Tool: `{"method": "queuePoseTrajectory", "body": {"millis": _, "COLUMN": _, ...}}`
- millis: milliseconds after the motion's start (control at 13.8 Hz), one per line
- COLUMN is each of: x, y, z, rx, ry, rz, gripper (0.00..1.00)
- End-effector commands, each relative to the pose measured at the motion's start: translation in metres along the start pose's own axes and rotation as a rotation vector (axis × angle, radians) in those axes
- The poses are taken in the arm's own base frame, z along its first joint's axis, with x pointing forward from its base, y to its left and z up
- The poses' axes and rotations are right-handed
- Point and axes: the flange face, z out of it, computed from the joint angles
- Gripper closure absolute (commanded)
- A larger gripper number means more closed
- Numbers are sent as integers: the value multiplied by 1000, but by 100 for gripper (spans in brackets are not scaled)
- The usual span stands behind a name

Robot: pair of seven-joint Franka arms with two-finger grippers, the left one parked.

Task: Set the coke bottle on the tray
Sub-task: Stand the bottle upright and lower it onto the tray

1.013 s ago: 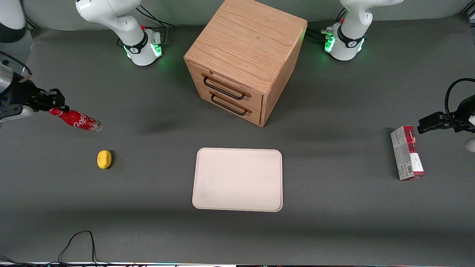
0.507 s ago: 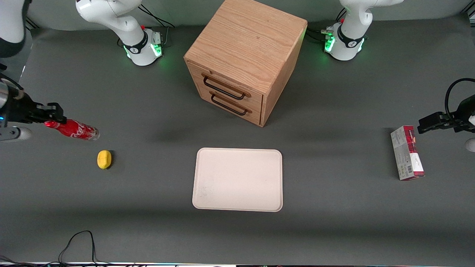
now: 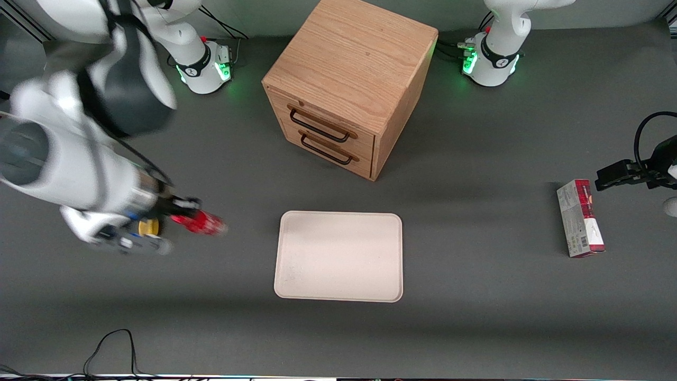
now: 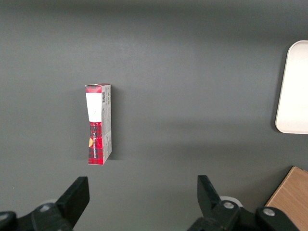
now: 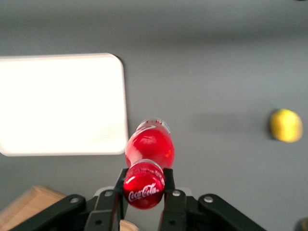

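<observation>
Gripper (image 5: 142, 188) closed on the red cap of the coke bottle (image 5: 149, 148), fingers (image 5: 174, 195) pressed to either side of the cap, with white "Coca-Cola" script readable on the cap top in the right wrist view. Held above the grey table (image 3: 211, 328), clear of the surface, clear base pointing away from the gripper toward the tray (image 3: 339, 256). Seen from the front as gripper (image 3: 180, 207) and blurred red bottle (image 3: 203, 223) hanging between the lemon (image 3: 148, 227) and the tray, near the tray's edge at the working arm's end but not over it. Tray cream, flat, low-rimmed, lying nearer to the front camera than the wooden drawer cabinet (image 3: 349, 84), in front of its two black-handled drawers. Lemon partly hidden by the arm in the front view; plain in the wrist view as a small yellow lemon (image 5: 286, 125) on the table. Toward the parked arm's end, a red-and-grey carton (image 3: 580, 218) lying flat, with a barcode and small print too fine to read.
</observation>
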Motion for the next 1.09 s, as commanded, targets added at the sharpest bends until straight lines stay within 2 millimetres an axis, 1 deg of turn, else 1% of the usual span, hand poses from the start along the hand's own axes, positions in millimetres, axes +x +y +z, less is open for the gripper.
{"method": "queuePoseTrajectory", "body": {"millis": 0, "x": 22, "y": -37, "z": 36, "rx": 81, "ry": 37, "rz": 57, "gripper": 100}}
{"method": "queuePoseTrajectory", "body": {"millis": 145, "x": 37, "y": -56, "z": 76, "rx": 115, "ry": 75, "rz": 77, "gripper": 100}}
{"method": "queuePoseTrajectory", "body": {"millis": 217, "x": 39, "y": -68, "z": 92, "rx": 119, "ry": 88, "rz": 84, "gripper": 100}}
{"method": "queuePoseTrajectory", "body": {"millis": 289, "x": 39, "y": -76, "z": 106, "rx": 112, "ry": 91, "rz": 76, "gripper": 100}}
{"method": "queuePoseTrajectory", "body": {"millis": 362, "x": 40, "y": -77, "z": 118, "rx": 99, "ry": 82, "rz": 76, "gripper": 100}}
{"method": "queuePoseTrajectory", "body": {"millis": 651, "x": 43, "y": -78, "z": 137, "rx": 87, "ry": 68, "rz": 77, "gripper": 100}}
{"method": "queuePoseTrajectory", "body": {"millis": 724, "x": 44, "y": -79, "z": 147, "rx": 85, "ry": 65, "rz": 77, "gripper": 100}}
{"method": "queuePoseTrajectory", "body": {"millis": 796, "x": 44, "y": -81, "z": 154, "rx": 82, "ry": 62, "rz": 75, "gripper": 100}}
{"method": "queuePoseTrajectory", "body": {"millis": 868, "x": 39, "y": -92, "z": 162, "rx": 77, "ry": 62, "rz": 59, "gripper": 100}}
{"method": "queuePoseTrajectory", "body": {"millis": 1013, "x": 40, "y": -94, "z": 165, "rx": 79, "ry": 67, "rz": 58, "gripper": 100}}
